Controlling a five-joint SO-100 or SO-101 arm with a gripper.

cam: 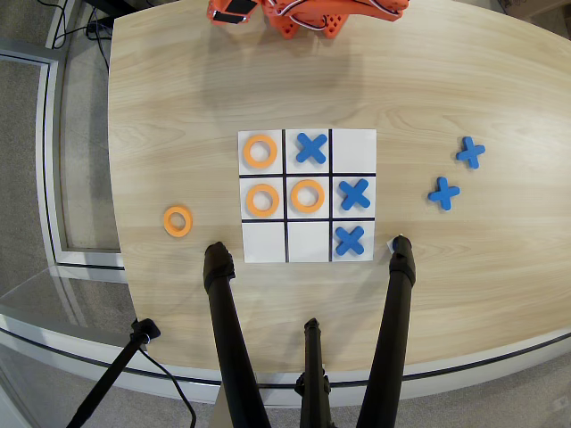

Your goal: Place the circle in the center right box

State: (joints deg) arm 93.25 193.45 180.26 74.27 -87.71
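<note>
Circle (262,199) sits flat in the center right box (262,214), which is the middle row's left cell in this overhead view, opposite that row's blue cross (354,193). You look done; the arm (303,12) sits at the top edge, gripper state unreadable.

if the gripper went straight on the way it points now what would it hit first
Hard to say: only part of the orange arm shows at the table's top edge, and the gripper's direction cannot be made out.
</note>
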